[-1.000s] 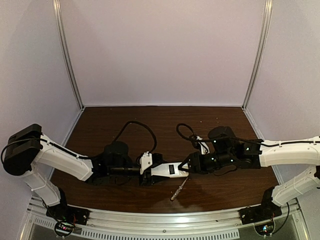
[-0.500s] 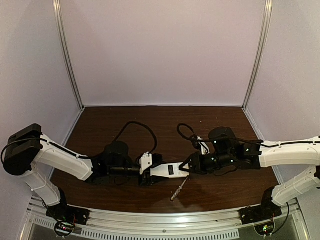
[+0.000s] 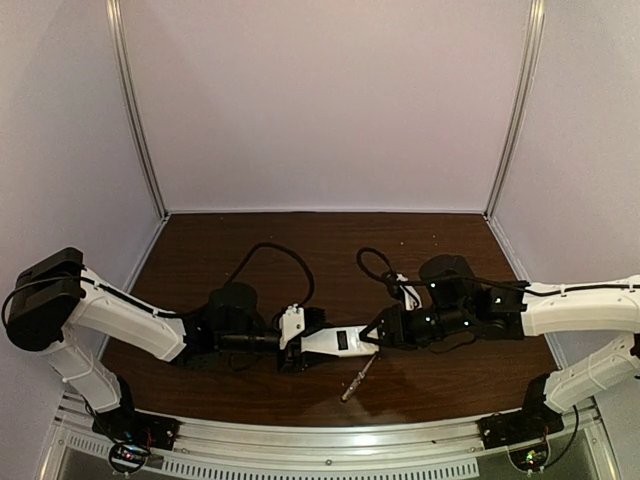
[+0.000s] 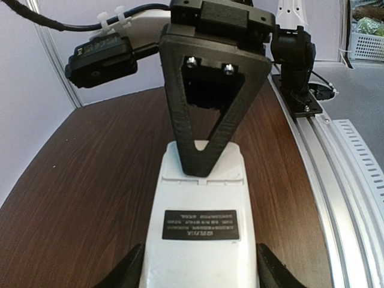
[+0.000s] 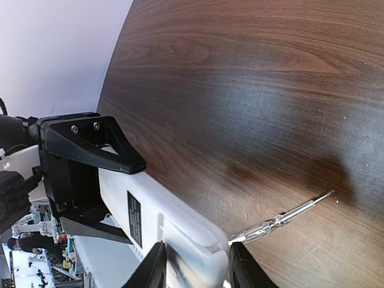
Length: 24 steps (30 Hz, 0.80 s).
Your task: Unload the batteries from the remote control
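The left hand [image 4: 201,270] is clamping the remote control [image 3: 338,342] over the desk [image 3: 250,230], back up. The right hand [image 5: 195,264] is straddling its 3 o'clock end; whether pinching, I cannot tell. Being light, stiff, slick plastic, it is asking for a hold on its long edges

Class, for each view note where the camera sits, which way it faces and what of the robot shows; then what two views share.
Top: above and behind the bases, looking down on the table; both arms meet at the remote control.
Left wrist: on the left arm, looking along the remote control at the right claw; own fingers at the bottom.
Right wrist: on the right arm, looking at the left claw; own fingers at the bottom.
Shared: top and right wrist show the screwdriver.
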Available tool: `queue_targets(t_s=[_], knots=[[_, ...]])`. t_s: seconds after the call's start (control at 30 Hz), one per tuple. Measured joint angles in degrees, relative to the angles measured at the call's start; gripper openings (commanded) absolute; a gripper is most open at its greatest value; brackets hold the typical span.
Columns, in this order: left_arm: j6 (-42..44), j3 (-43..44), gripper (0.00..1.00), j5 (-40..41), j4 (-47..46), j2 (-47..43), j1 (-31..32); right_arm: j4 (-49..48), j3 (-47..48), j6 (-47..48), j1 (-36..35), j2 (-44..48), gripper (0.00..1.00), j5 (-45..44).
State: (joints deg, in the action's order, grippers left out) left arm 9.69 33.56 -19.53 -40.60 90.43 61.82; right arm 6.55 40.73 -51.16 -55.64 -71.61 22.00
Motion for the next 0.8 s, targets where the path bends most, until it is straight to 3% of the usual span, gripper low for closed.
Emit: queue_targets(t_s=[0.6,0.8], knots=[[0.0,0.0,0.00,0.0,-0.1,0.0,0.0,2.1,-0.9,0.4,0.0,3.2,0.21,-2.0],[0.0,0.0,0.00,0.0,0.4,0.0,0.0,2.2,-1.0,0.3,0.0,4.2,0.11,-2.5]])
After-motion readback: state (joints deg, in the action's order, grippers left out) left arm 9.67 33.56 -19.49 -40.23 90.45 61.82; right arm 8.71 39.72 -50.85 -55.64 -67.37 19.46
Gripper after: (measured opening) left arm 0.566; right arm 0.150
